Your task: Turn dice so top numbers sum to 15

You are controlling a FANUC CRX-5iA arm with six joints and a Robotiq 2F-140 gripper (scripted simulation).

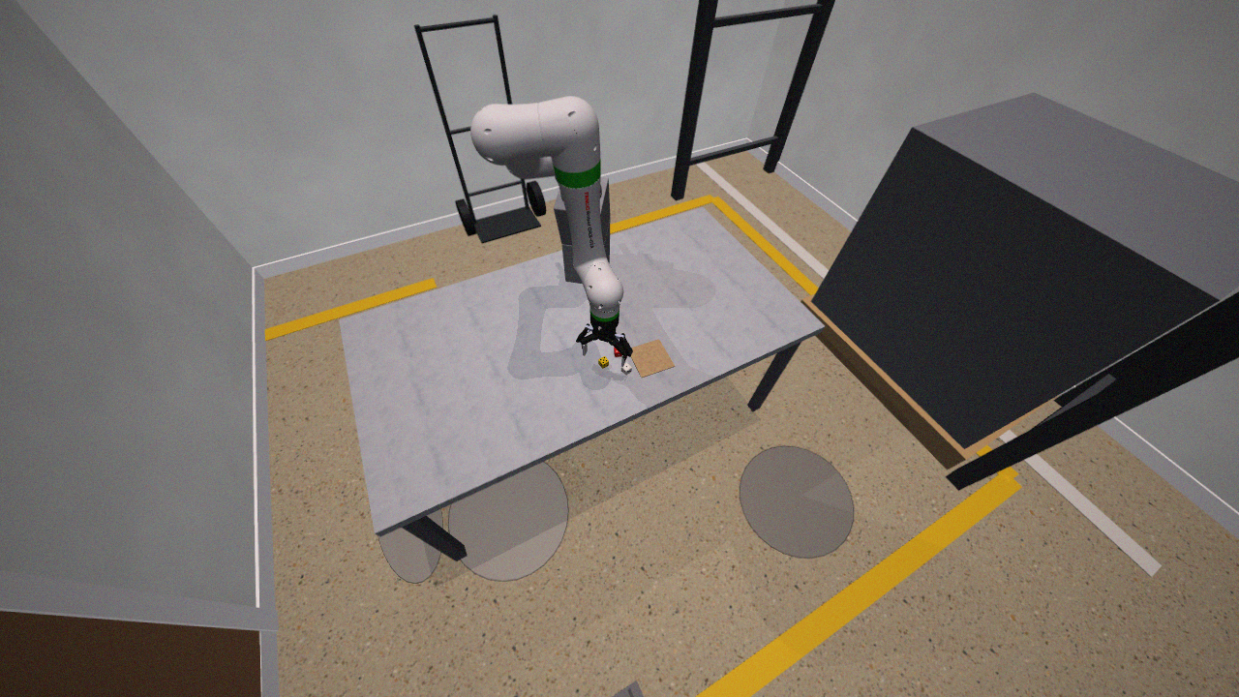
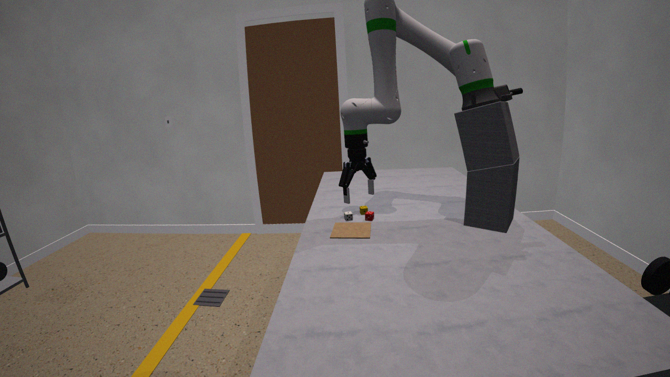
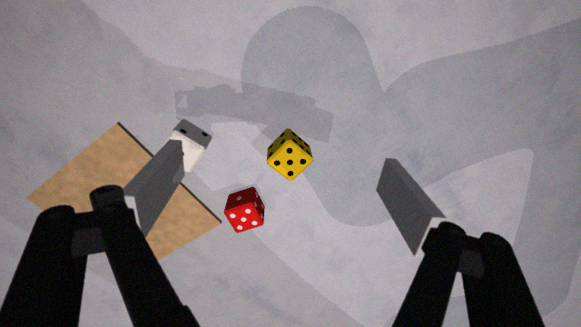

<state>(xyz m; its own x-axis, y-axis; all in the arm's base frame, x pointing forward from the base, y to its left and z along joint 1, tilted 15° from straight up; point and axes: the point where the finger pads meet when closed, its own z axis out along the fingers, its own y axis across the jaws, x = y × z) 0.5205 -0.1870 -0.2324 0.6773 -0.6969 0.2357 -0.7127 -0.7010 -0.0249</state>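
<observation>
The mat (image 3: pixel 109 173) is used as the landmark here. It is a thin tan square lying flat on the grey table (image 2: pixel 421 290).

None of the three dice is seen on the mat yet. The red die (image 3: pixel 244 210) sits on the table just beside one edge of the mat, and five white dots are shown on its top. The yellow die (image 3: pixel 290 154) sits farther from the mat, past the red one, with five black dots on top. The white die (image 3: pixel 192 144) sits close to the same edge of the mat as the red die and is partly hidden behind a finger (image 3: pixel 156 182), so its top number cannot be told.

The gripper (image 3: pixel 281 195) is held above the dice with its fingers spread wide, and nothing is held between them. The yellow die and the red die are seen in the gap under it.

The dice are likely small, hard and light, with smooth sides. A die can probably be tipped or slid away by a small bump. It is best taken by two flat sides that face away from each other, with the fingers placed square on them and not on the corners. The mat looks thin and light, so it could be pushed or lifted if it is rubbed.
</observation>
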